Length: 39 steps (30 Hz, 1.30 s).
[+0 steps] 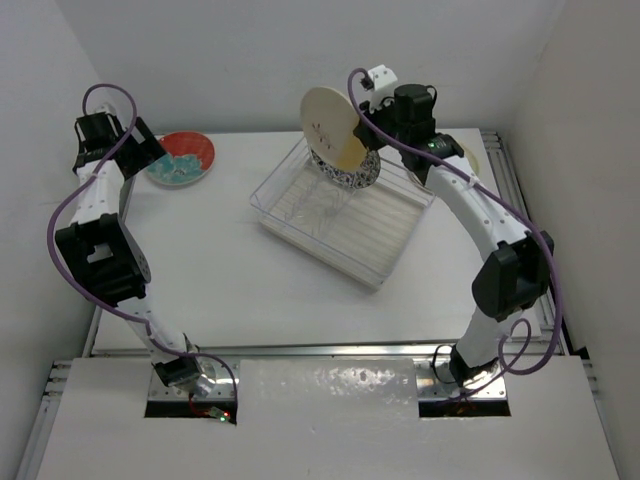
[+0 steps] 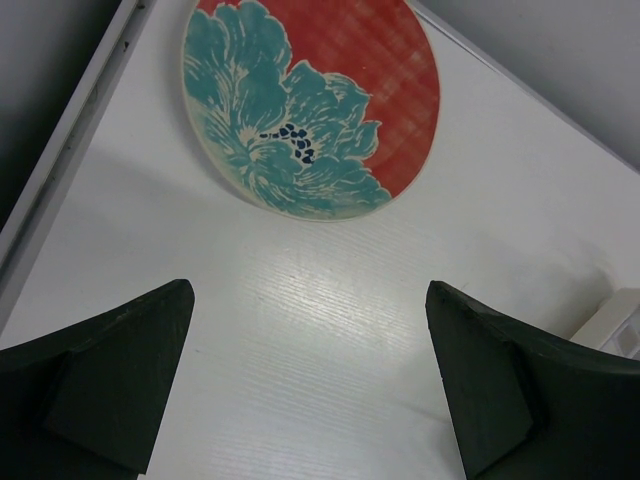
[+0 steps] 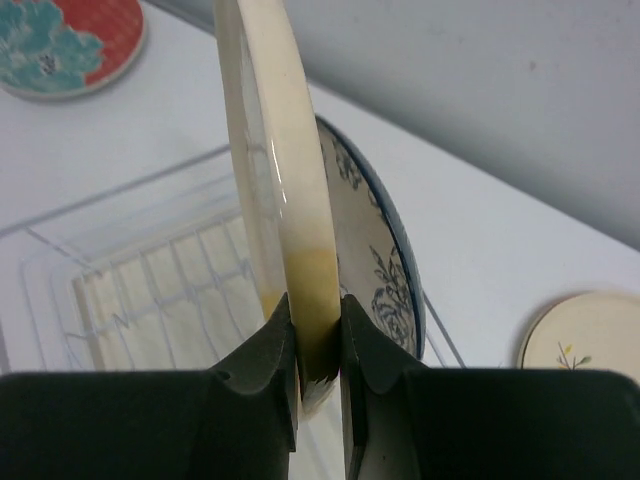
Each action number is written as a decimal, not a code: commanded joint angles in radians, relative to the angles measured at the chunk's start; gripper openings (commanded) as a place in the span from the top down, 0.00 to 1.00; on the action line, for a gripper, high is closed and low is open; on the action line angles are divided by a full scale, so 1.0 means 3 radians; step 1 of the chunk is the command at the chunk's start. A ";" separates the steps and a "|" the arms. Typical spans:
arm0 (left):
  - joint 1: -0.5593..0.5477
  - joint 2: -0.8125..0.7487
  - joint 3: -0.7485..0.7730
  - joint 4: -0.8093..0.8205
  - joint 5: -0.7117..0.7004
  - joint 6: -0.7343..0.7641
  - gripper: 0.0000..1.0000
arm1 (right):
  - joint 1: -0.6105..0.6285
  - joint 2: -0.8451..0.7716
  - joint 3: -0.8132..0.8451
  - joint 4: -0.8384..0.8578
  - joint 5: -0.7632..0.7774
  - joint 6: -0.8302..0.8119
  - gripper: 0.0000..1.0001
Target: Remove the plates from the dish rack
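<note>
My right gripper [image 1: 363, 128] [image 3: 315, 312] is shut on the rim of a pale cream plate with small dark marks [image 1: 331, 127] [image 3: 275, 170] and holds it upright above the far end of the clear dish rack [image 1: 290, 180] [image 3: 150, 270]. A white plate with blue floral pattern [image 1: 350, 175] [image 3: 385, 265] stands on edge in the rack just behind it. A red plate with a teal flower [image 1: 182, 158] [image 2: 310, 100] lies flat on the table at the far left. My left gripper [image 1: 148, 150] [image 2: 310, 295] is open and empty well above the table beside it.
A cream plate with a sprig motif [image 3: 585, 335] [image 1: 471, 156] lies flat on the table right of the rack, partly hidden by my right arm in the top view. The rack's corner [image 2: 625, 320] shows at the right edge of the left wrist view. Walls close in on three sides.
</note>
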 commanded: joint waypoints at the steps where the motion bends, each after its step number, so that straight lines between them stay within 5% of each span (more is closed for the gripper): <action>1: -0.0003 -0.0025 0.0152 0.0077 0.0077 -0.0024 0.00 | -0.0005 -0.0290 0.0075 0.0777 -0.0093 0.0221 1.00; 6: -0.0003 -0.0025 0.0167 0.0062 0.0082 -0.0044 0.00 | -0.0220 -0.0341 0.0019 0.1114 0.0034 0.0925 1.00; 14: -0.0008 -0.0066 0.0162 0.0042 0.0195 -0.0060 0.00 | -0.1145 -0.0393 -0.0513 0.2438 -0.0104 0.3123 1.00; 27: -0.0003 -0.0092 0.0137 0.0042 0.0194 -0.0004 0.00 | -0.1539 -0.0382 -0.0911 0.2740 0.0187 0.3656 1.00; 31: -0.0003 -0.0082 0.0131 0.0031 0.0189 0.0002 0.00 | -0.1789 -0.0245 -0.1361 0.3179 0.0356 0.4274 1.00; 39: -0.0003 -0.0133 0.0014 0.0016 0.0184 0.0058 0.00 | -0.1938 0.0144 -0.1628 0.3722 0.0280 0.4399 1.00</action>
